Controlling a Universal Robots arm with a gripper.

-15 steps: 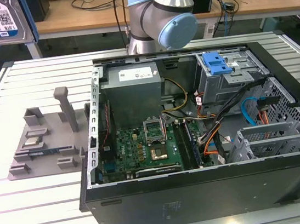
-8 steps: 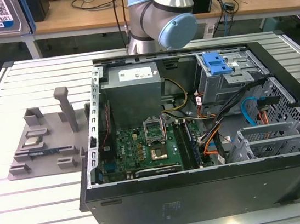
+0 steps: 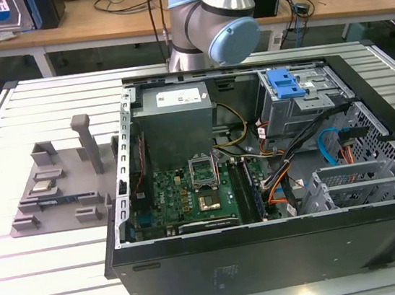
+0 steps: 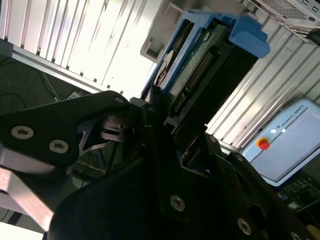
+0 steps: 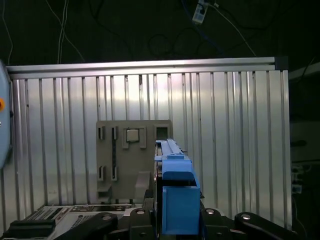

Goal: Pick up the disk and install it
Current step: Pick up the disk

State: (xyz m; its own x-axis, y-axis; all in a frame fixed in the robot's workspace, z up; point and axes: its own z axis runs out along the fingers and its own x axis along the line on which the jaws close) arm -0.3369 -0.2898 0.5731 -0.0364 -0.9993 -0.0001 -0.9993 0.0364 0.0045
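Note:
My gripper (image 4: 172,107) is shut on the disk (image 4: 197,65), a silver hard drive in a blue plastic bracket, held edge-on with its connector row facing the camera in the second wrist view. In the first wrist view the disk's blue bracket (image 5: 175,192) stands between the black fingers of the gripper (image 5: 175,217), high over the slatted aluminium table (image 5: 225,130). The exterior view has the arm's elbow joint (image 3: 217,21) behind the open computer case (image 3: 270,254), whose drive cage (image 3: 301,105) carries a blue latch (image 3: 284,84).
A grey fixture plate (image 3: 57,188) with a small silver chip (image 3: 41,186) lies on the table at the exterior view's left; it also appears in the first wrist view (image 5: 132,155). Cables cross the case's inside. A teach pendant (image 4: 285,145) rests beyond the table.

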